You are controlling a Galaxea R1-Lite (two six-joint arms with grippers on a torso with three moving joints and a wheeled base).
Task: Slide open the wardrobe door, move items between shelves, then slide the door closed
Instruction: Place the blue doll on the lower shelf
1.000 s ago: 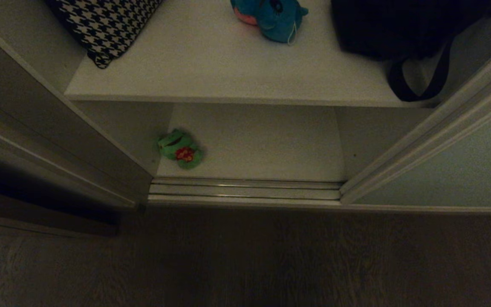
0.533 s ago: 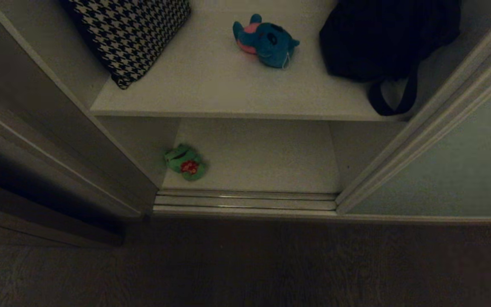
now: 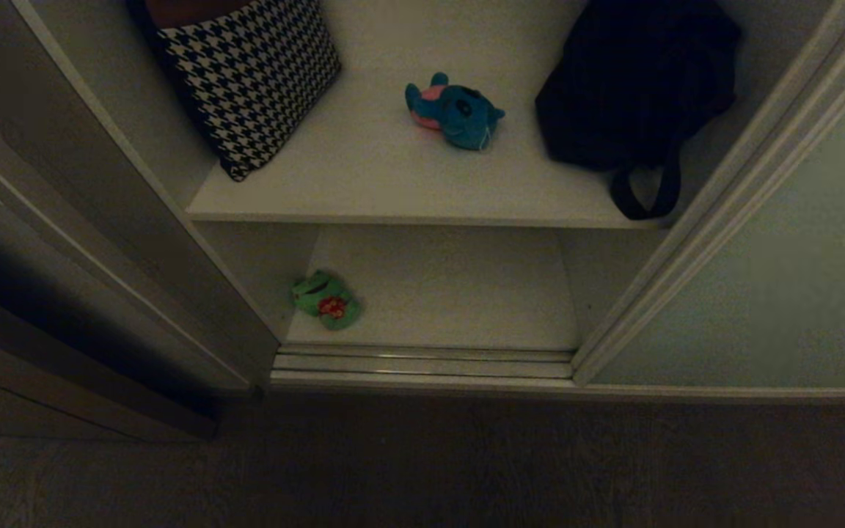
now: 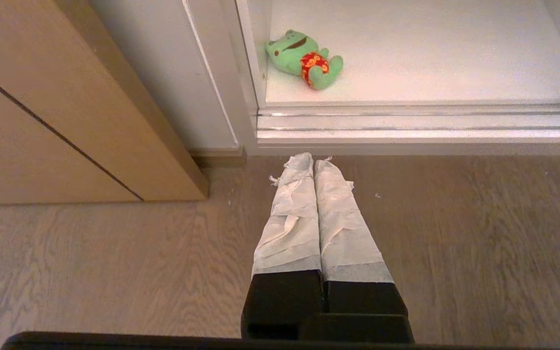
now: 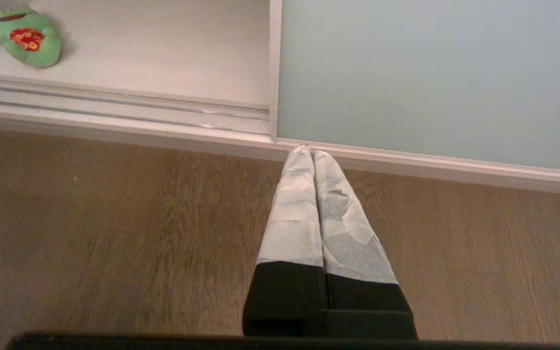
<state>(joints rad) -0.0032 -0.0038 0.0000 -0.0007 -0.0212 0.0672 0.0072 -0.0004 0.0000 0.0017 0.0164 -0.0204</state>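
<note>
Your left gripper (image 4: 313,163) and right gripper (image 5: 307,153) hang above the floor (image 4: 455,233), jaws pressed together, empty. Green plush (image 3: 326,300) sits at 7 o'clock on the bottom shelf (image 3: 452,293), blue plush (image 3: 455,111) above.

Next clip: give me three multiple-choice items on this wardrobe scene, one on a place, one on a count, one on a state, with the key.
1. Where is the green toy?
A. lower shelf, left corner
B. upper shelf
C. on the floor

2. How many plush toys are in the wardrobe?
A. one
B. two
C. four

3. How is the left claw?
A. open
B. shut on a toy
C. shut, empty

Key: 1 A, the green toy lies on the lower shelf by its left wall. 2 B, it and the blue toy on the upper shelf. 3 C, the left claw has its fingers together over the floor.
</note>
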